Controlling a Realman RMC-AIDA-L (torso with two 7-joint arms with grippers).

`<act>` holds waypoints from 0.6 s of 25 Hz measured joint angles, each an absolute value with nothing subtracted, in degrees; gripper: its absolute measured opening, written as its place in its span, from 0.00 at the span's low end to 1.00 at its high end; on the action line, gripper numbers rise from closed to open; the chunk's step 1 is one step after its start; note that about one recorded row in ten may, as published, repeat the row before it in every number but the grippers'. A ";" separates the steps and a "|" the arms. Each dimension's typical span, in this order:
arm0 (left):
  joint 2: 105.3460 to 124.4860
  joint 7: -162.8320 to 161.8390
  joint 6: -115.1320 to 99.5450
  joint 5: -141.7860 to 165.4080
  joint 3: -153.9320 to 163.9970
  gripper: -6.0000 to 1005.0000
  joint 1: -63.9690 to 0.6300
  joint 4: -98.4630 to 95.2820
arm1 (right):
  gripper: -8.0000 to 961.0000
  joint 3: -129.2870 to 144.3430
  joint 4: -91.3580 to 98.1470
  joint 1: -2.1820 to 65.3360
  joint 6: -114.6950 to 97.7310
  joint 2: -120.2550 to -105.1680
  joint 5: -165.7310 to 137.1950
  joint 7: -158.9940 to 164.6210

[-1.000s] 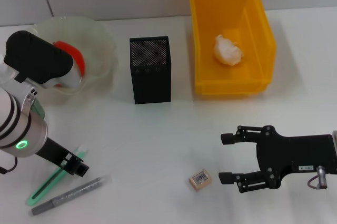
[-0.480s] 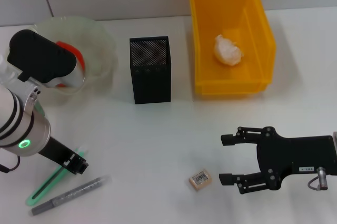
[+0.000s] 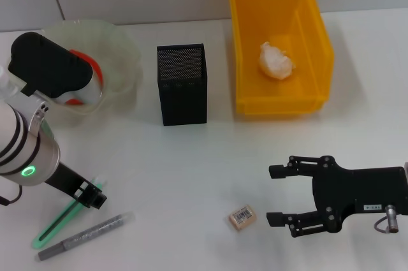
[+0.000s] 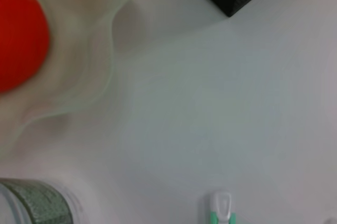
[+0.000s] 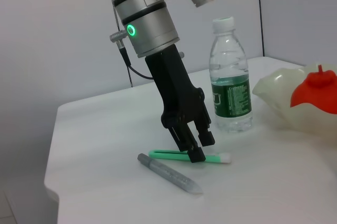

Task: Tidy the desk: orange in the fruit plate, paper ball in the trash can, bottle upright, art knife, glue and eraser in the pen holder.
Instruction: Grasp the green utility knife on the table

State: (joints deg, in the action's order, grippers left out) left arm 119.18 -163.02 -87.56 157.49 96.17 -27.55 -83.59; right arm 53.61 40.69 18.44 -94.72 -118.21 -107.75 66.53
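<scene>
- Left gripper [image 3: 89,196]: near the desk's front-left corner, fingertips down just over the green art knife [image 3: 64,217]; jaws look narrow, nothing visibly clamped between them.
- Right gripper [image 3: 275,196]: low over the front-right of the desk, jaws wide, empty, beside the eraser [image 3: 242,217].
- Orange [image 3: 80,67]: already in the fruit plate [image 3: 121,41] at the back-left, partly hidden by the left arm.
- Paper ball [image 3: 275,60]: inside the trash can [image 3: 245,41] at the back edge.
- Bottle [image 5: 230,76]: upright on the left side, near the plate.
- Pen holder [image 3: 182,86]: back centre; nothing seen inside.
- Grey glue stick [image 3: 86,236]: lying at the front edge, close alongside the knife.
- Risks, as judged: the thin knife lies flat, so narrow fingers may slide off it or push it into the glue stick; a swing of the left arm could knock the bottle over; the small eraser may skid away from wide jaws.
- Surface: plain white, smooth desk.
- Room: pale tiled wall behind.
</scene>
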 joint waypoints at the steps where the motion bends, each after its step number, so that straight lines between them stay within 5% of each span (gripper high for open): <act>1: 119.18 -163.02 -87.56 157.49 96.17 0.49 -27.55 -83.59 | 0.87 53.61 40.69 18.44 -94.72 -118.21 -107.75 66.53; 15: 119.18 -162.71 -87.20 157.68 96.15 0.49 -27.76 -81.64 | 0.87 53.65 40.70 18.20 -95.05 -118.22 -107.75 66.53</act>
